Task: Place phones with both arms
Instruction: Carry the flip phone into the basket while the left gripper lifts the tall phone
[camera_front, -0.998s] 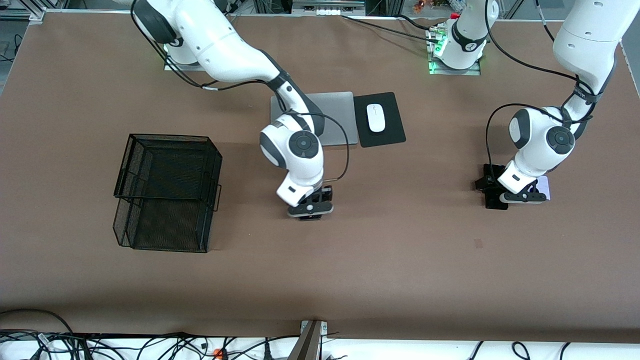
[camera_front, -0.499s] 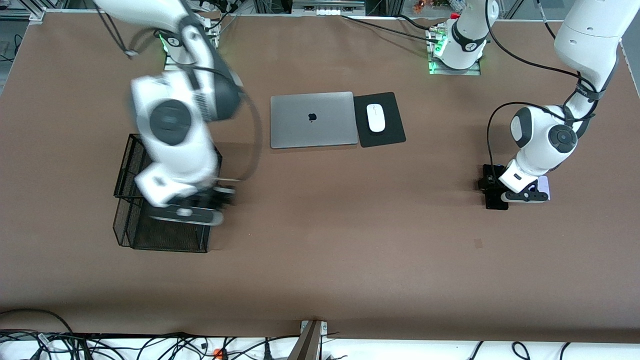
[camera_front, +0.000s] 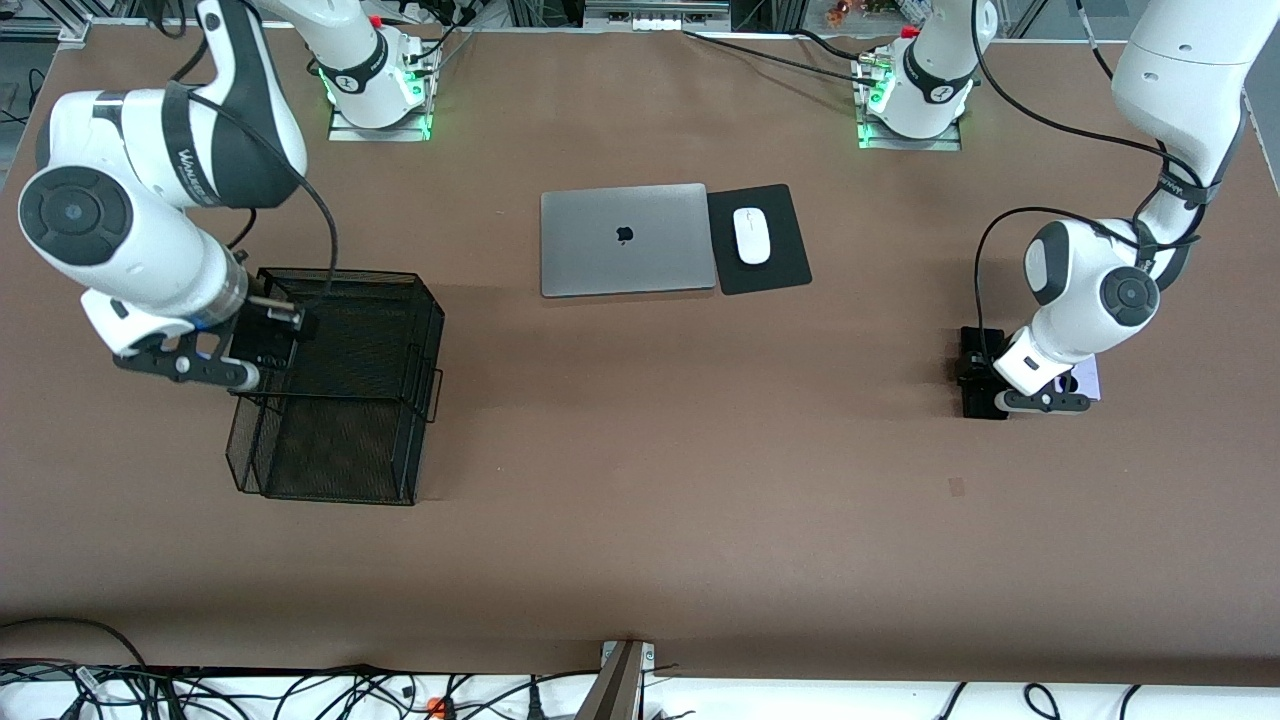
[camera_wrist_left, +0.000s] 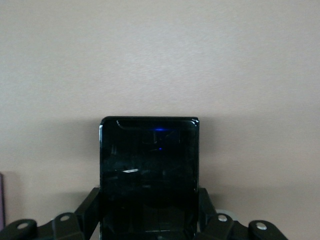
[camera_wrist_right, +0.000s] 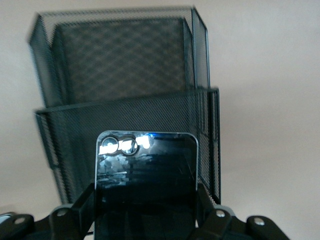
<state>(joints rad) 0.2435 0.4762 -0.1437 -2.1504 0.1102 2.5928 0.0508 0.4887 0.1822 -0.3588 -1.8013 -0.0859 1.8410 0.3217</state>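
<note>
Right gripper (camera_front: 265, 340) hangs over the mesh basket (camera_front: 420, 330), jaws clamping a black phone (camera_wrist_right: 145, 170) for release; left gripper (camera_wrist_left: 150, 200) jaws pinch the slab phone (camera_wrist_left: 149, 150) on the worktop (camera_front: 700, 450) to lift.

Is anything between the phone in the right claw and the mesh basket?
Nothing visible. The right claw holds a black phone over the basket's rim, with open space below it.

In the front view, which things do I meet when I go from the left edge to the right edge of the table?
Right pincer holding a black phone → mesh basket → laptop → mouse pad with mouse → left pincer on long black phone.
</note>
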